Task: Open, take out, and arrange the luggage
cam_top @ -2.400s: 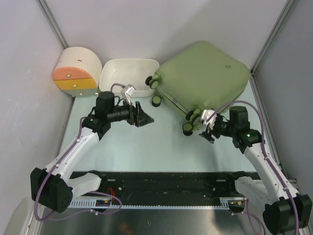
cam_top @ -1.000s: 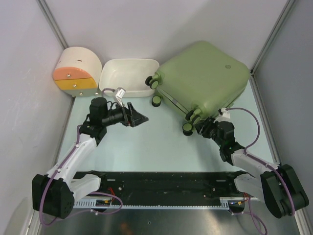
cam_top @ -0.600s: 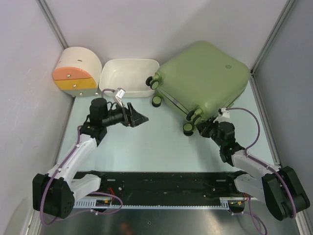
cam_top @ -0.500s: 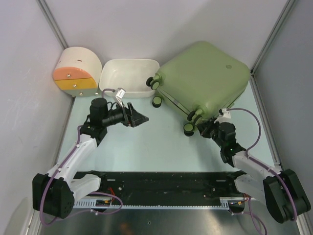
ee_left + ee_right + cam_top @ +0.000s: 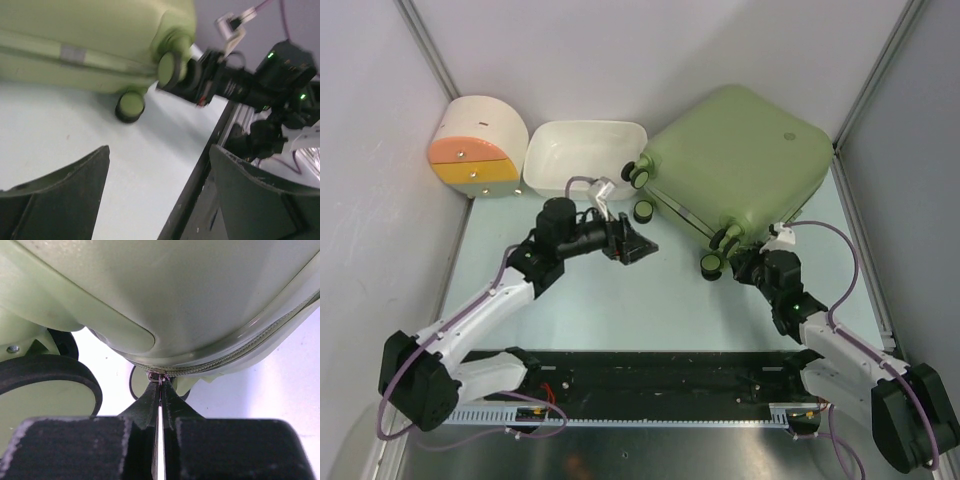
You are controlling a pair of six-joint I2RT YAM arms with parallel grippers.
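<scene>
At the near right, the right gripper (image 5: 160, 388) held its fingers pressed together on the small zip pull (image 5: 160, 376) at the seam of the green suitcase (image 5: 740, 160), just beside a black wheel (image 5: 47, 372). To its left, the left gripper (image 5: 157, 155) hung over the pale table (image 5: 620, 300) with its fingers spread wide, gripping nothing. The suitcase lay flat and zipped shut in the far right corner, its wheels facing near-left. At the far left stood a cream drawer box, and beside it a white tub.
</scene>
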